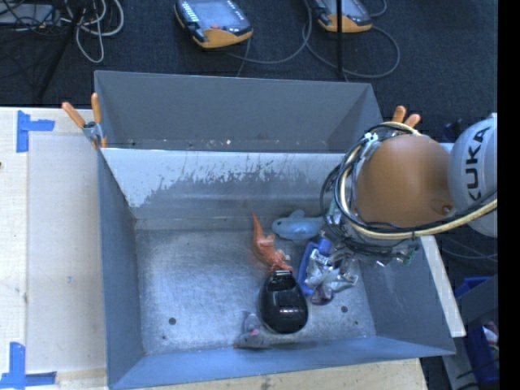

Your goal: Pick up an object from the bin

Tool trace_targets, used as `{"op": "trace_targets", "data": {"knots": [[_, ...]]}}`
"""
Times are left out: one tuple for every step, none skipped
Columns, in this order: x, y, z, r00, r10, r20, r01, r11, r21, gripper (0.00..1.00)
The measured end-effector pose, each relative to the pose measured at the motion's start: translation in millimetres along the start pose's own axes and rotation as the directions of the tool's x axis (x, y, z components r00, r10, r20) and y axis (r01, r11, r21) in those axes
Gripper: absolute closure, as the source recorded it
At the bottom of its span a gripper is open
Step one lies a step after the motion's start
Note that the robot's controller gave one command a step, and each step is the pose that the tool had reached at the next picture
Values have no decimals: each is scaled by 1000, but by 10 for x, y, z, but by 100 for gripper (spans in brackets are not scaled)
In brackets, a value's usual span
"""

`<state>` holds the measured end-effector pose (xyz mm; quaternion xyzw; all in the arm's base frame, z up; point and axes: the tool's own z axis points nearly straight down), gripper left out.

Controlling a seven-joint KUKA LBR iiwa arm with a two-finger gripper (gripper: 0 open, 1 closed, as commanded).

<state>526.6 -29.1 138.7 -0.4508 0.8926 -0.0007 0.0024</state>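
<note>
Gripper low in the bin, nothing lifted yet.
The gripper [329, 276] was down near the floor of the bin [187, 275], lower right of centre in the frame. Whether it stood wide or narrow could not be told, and nothing was seen held in it. A black lump [283, 303] lay just to its left and a blue piece [311, 260] close beside it. An orange toy [264, 248] and a pale blue toy [295, 227] lay further up, and a grey scrap [253, 331] lower left. Grasp and lift looked not yet done.
</note>
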Motion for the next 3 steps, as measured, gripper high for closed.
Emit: {"op": "trace_targets", "data": {"knots": [[-30,55,-254,1000,-3,-8,3,1000,-15,100],[-60,16,-398,1000,-11,1,11,1000,2,100],[-44,36,-86,1000,-14,-4,14,1000,-7,100]]}}
